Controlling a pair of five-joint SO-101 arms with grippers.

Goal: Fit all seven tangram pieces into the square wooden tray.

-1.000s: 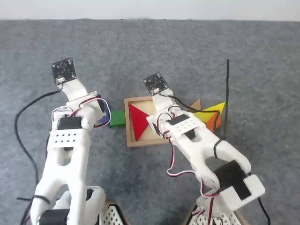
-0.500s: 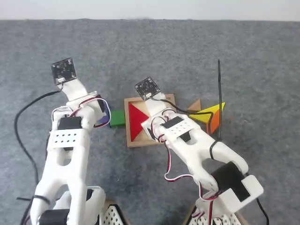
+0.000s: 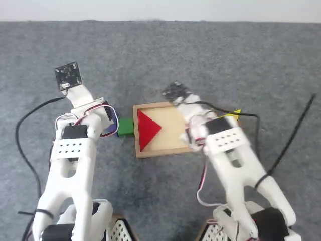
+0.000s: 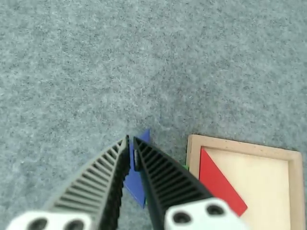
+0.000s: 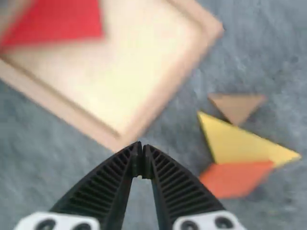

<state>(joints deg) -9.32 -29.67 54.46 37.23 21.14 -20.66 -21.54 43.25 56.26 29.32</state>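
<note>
One piece in so far: the red triangle [image 3: 147,129] lies flat against the left wall of the tray, pointing right.
Tray: the square wooden tray [image 3: 168,133] sits mid-carpet between the two arms, and most of its floor is bare wood.
Green piece: the green piece [image 3: 125,127] sits on the carpet right up against the tray's left outer wall.
Blue piece: the blue piece [image 4: 133,184] is flat on the carpet just left of the tray, next to the green one and directly under the left arm's fingers.
Right-side bunch: the yellow triangle [image 5: 240,143], orange piece [image 5: 235,178] and small tan triangle [image 5: 236,106] are all on the carpet right of the tray. Yellow and orange are edge to edge, with the tan one just beside yellow.
Left gripper: the left gripper [image 4: 130,140] has its jaws pretty much together, with only a thin slit between them. It's above the blue piece, and I can't tell if it touches it.
Right gripper: the right gripper [image 5: 142,145] has its jaws together and holds nothing. Its tips are over the carpet just off the tray's edge, with the yellow/orange bunch nearby.
Right arm: the right arm [image 3: 225,143] crosses over the tray's right side in the high view.
Surface: grey carpet [image 3: 225,60].
</note>
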